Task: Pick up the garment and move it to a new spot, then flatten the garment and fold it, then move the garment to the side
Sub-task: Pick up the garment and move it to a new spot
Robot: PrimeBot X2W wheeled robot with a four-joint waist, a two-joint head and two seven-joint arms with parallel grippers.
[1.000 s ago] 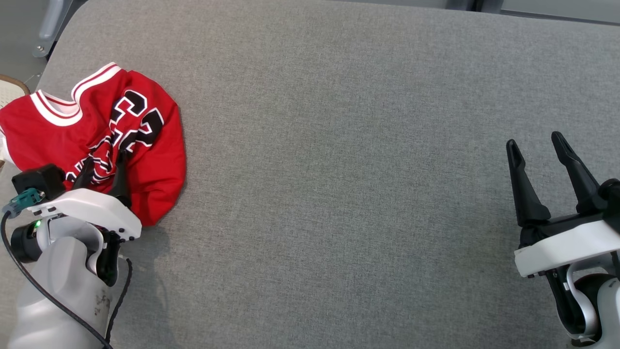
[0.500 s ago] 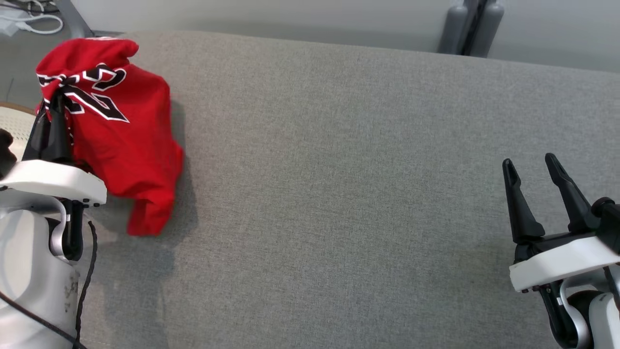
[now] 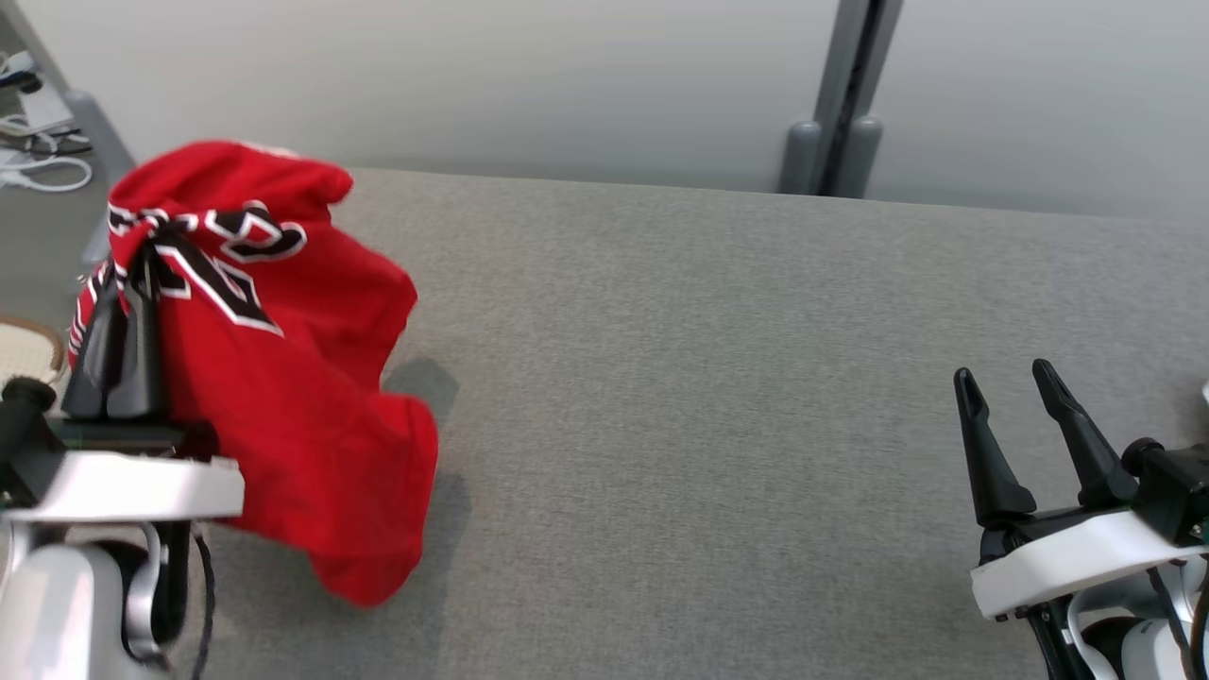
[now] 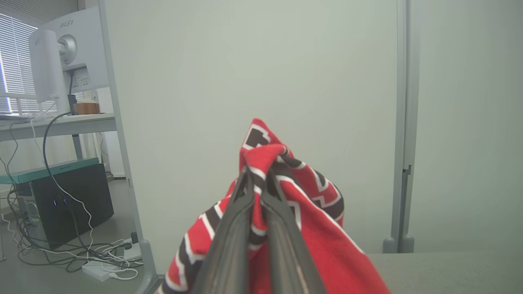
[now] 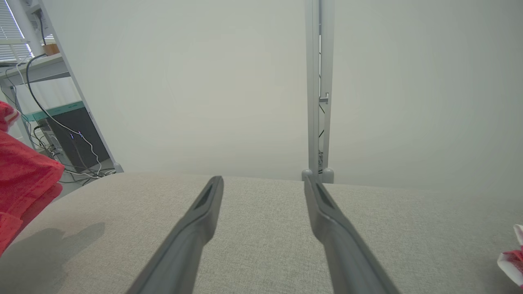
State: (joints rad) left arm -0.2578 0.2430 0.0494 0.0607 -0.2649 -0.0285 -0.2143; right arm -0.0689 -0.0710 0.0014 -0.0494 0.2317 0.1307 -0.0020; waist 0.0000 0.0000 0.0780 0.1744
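- Two grippers in the head view: left gripper (image 3: 142, 253) at the left edge, right gripper (image 3: 1003, 373) lower right.
- Left gripper: long dark fingers pressed together, pinching a bunch of the red basketball jersey with black-and-white lettering (image 3: 302, 378) at the tips. Left wrist view agrees: tips (image 4: 255, 171) buried in cloth, w/ jersey (image 4: 322, 237) bulging above and round them.
- Jersey hangs crumpled from that pinch over the left end of the grey woven-fabric surface (image 3: 708, 425), shadow on the fabric beside it. Can't tell if the lowest fold touches the surface.
- Right gripper: fingers spread wide, nothing btwn them, over the right part of the surface, well apart from the jersey.
- Right wrist view: right gripper (image 5: 263, 181) points along the surface; jersey edge (image 5: 20, 175) at far left.
- Bkgd: pale wall, grey upright post (image 3: 841, 94) behind the surface.
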